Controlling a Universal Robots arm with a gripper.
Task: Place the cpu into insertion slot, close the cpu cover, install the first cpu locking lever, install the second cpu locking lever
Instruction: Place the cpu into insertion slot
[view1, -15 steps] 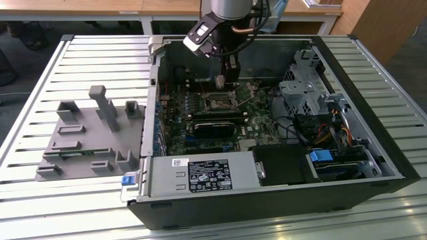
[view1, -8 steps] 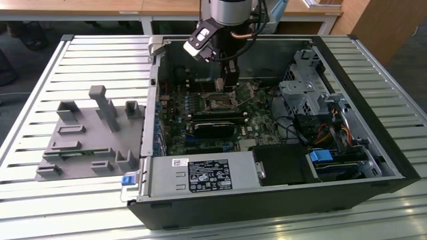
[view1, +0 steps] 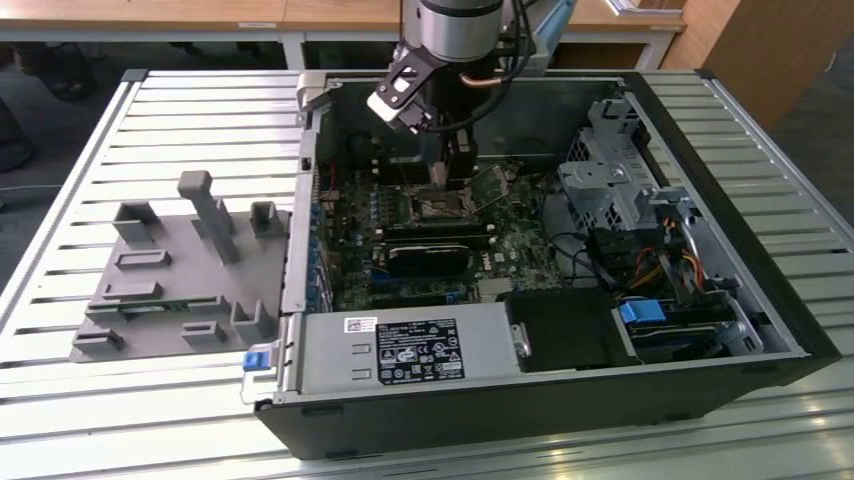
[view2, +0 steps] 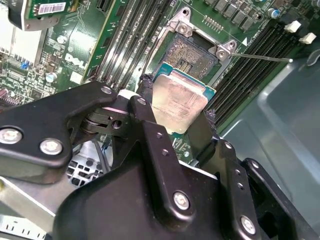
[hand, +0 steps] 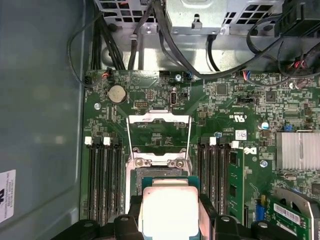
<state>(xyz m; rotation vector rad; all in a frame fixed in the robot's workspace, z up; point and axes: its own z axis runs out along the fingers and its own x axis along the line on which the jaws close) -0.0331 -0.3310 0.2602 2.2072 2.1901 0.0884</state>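
Cpu sits clamped by its edges between the jaws, close above the insertion slot. It likely needs lowering level, corners matched to the slot, unforced. Beyond the slot, the cpu cover lies open.

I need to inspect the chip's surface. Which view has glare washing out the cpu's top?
In the first wrist view the top of the cpu is blown out white; in the second wrist view it is evenly lit, smudged metal visible.
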